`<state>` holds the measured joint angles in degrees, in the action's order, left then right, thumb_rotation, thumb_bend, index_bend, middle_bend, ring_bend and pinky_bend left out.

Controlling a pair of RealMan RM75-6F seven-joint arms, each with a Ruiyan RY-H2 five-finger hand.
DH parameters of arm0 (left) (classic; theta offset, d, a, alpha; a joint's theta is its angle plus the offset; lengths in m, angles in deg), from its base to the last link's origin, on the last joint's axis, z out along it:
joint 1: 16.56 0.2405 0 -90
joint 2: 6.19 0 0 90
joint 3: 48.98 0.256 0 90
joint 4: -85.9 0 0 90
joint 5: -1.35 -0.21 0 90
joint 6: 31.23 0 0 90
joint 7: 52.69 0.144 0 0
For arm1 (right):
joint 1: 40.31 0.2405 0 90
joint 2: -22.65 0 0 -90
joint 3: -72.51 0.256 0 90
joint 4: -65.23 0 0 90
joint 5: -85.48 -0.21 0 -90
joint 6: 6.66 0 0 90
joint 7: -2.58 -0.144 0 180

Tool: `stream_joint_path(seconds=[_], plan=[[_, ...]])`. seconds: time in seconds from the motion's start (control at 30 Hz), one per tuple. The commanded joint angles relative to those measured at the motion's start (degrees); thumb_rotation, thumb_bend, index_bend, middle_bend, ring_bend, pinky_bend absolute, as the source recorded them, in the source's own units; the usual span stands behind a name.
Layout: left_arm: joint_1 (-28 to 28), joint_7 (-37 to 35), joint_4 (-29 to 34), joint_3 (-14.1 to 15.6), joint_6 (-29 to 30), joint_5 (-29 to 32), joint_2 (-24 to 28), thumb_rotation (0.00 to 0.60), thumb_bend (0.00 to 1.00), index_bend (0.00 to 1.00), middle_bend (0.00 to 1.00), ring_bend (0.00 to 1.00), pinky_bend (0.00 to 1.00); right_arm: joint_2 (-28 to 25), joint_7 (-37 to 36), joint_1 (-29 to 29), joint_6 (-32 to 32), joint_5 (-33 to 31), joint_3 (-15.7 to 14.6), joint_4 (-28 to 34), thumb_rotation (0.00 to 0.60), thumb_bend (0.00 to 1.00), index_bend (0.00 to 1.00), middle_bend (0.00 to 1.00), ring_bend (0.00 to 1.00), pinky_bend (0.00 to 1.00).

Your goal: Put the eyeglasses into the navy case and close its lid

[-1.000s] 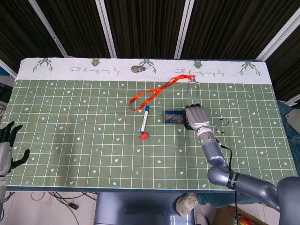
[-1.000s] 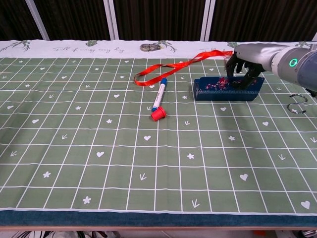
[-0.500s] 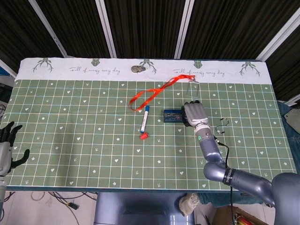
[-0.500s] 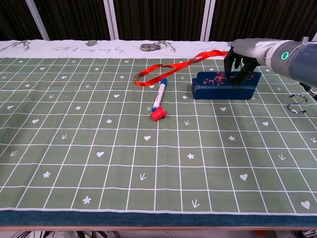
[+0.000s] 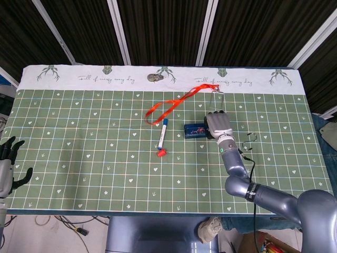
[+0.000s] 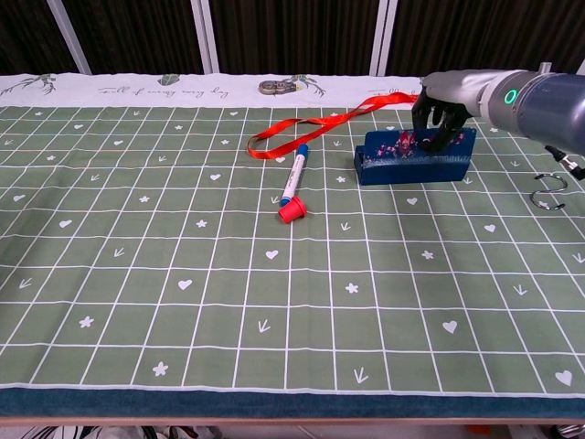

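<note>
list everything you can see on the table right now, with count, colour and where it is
tablecloth: 1, green grid with hearts and a white printed band at the far edge, covers the table
case: 1, navy, right of centre, lid up
flower print: reddish, on the case's lid, details too small to tell
marker: 1, white and blue, centre, left of the case
marker cap: 1, red, at the near end of the marker
lanyard: 1, red-orange ribbon, behind the marker, running toward the far right
metal object: 1, grey, on the white band at the far edge
ring: silvery, far right; count unclear
left robot hand: 1, black, off the table's left edge, fingers spread, holding nothing
right robot hand: 1, grey and black, on the case's far side at the lid
</note>
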<state>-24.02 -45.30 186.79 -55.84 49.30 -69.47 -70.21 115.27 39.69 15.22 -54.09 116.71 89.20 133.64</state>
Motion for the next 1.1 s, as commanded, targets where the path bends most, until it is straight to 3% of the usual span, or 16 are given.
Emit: stream_joint_path(seconds=[0.03,0.4,0.5,0.6,0.77,0.97,1.1], plan=[[0.02,-0.04,-0.10,0.04,0.03,-0.15,0.02,0.600,0.36,0.12,0.00,0.00,0.00,0.43,0.94,1.03,0.68,-1.83,-0.13,-1.17,0.600,0.58,0.71,0.33,0.26,0.20],[0.02,-0.16,-0.12,0.03,0.00,-0.21,0.01,0.600,0.36,0.12,0.00,0.00,0.00,2.27,1.36,3.34,1.68,-4.42,0.03,-5.25,0.600,0.58,0.71,0.32,0.26,0.20],[0.01,-0.16,-0.08,0.04,-0.10,-0.14,0.08,0.600,0.36,0.12,0.00,0.00,0.00,2.99,1.33,3.74,2.30,-5.22,-0.02,-6.93,0.600,0.58,0.67,0.32,0.26,0.20],[0.00,-0.23,-0.11,0.04,-0.14,-0.15,0.12,0.600,0.36,0.12,0.00,0.00,0.00,3.68,1.44,4.11,3.27,-6.14,-0.22,-8.79,0.600,0.57,0.52,0.30,0.25,0.20],[-0.04,-0.23,-0.13,0.03,-0.27,-0.05,0.15,0.600,0.36,0.12,0.00,0.00,0.00,4.30,-0.52,4.13,3.95,-5.27,0.23,-10.02,0.600,0.47,0.04,0.18,0.22,0.20],[-0.05,-0.08,-0.14,0.03,-0.26,0.00,0.10,0.600,0.36,0.12,0.00,0.00,0.00,4.26,-5.52,3.15,3.45,0.27,0.72,-10.01,0.600,0.37,0.00,0.07,0.13,0.19],[-0.02,-0.06,-0.17,0.02,-0.14,-0.07,0.09,0.600,0.36,0.12,0.00,0.00,0.00,3.27,-7.61,2.42,2.18,3.01,0.99,-8.28,0.600,0.36,0.00,0.07,0.13,0.19]])
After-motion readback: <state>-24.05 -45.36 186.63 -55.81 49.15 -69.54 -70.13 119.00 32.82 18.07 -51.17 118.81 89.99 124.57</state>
